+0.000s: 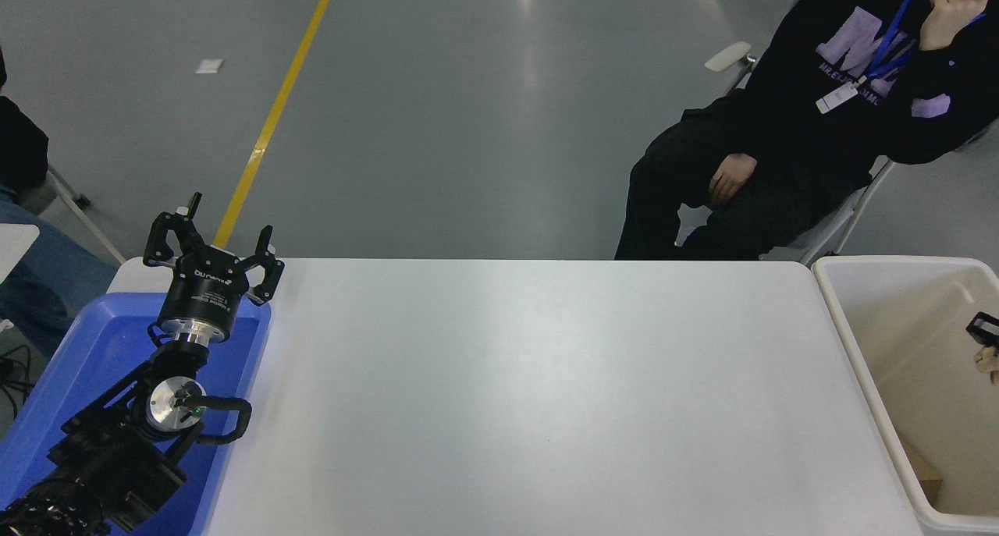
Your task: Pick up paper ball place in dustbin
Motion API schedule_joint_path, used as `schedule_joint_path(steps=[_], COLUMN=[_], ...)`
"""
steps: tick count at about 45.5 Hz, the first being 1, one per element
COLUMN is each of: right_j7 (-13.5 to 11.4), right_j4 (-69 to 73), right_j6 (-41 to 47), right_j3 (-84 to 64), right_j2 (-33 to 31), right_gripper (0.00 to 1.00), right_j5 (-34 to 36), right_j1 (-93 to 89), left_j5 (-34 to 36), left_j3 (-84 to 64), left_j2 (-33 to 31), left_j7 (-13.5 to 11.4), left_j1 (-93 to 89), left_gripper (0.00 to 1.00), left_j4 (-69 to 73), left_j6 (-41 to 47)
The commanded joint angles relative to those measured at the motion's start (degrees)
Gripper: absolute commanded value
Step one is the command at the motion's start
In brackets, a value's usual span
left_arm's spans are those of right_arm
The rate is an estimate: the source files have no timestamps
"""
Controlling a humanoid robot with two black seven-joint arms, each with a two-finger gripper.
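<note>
Drop-off step, over the dustbin (839,317).
Only a black sliver of the right gripper (983,329) shows at the frame edge, inside the bin, a beige scrap of paper ball (990,358) just under it; grip unreadable. Next comes letting go, then withdrawing. Left gripper (212,247) parked over the blue tray (86,349), fingers spread.

The table (507,395) stood between the tray (94,349) at its left end and the dustbin (866,380) just beside its right end. The left gripper (212,247) hung over the tray's far edge. At the right frame edge, inside the dustbin, a bit of the right gripper (985,329) and the paper ball (990,358) showed. A person (780,130) sat behind the table's far right corner
</note>
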Motion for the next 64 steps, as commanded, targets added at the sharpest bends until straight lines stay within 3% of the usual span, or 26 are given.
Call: schedule_joint_path(steps=[1, 49, 50, 52, 55, 56, 64], right_j7=[-0.1, -0.1, -0.1, -0.1, -0.1, -0.1, -0.1], right_j4=[-12.8, -13.2, -13.3, -13.3, -13.3, -13.2, -12.5], right_j6=[-1.5, -4.4, -4.5, -4.8, -6.8, -7.8, -11.3], right_j3=[4.0, 6.3, 6.3, 6.4, 6.5, 6.5, 6.5], right_j2=[7.3, 7.2, 7.2, 7.2, 7.2, 7.2, 7.2], right_gripper=[0.0, 0.0, 0.05, 0.27, 0.75, 0.85, 0.89], right_j5=[-0.1, 0.3, 0.3, 0.3, 0.3, 0.3, 0.3], right_j1=[-9.2, -10.3, -10.2, -9.9, -9.6, -9.6, -9.9], left_j5=[0.0, 0.0, 0.0, 0.0, 0.0, 0.0, 0.0], left_j3=[0.0, 0.0, 0.0, 0.0, 0.0, 0.0, 0.0], left_j2=[0.0, 0.0, 0.0, 0.0, 0.0, 0.0, 0.0], left_j7=[0.0, 0.0, 0.0, 0.0, 0.0, 0.0, 0.0], left_j1=[0.0, 0.0, 0.0, 0.0, 0.0, 0.0, 0.0], left_gripper=[0.98, 0.98, 0.98, 0.98, 0.98, 0.98, 0.98], left_j4=[-0.1, 0.0, 0.0, 0.0, 0.0, 0.0, 0.0], left_j6=[0.0, 0.0, 0.0, 0.0, 0.0, 0.0, 0.0])
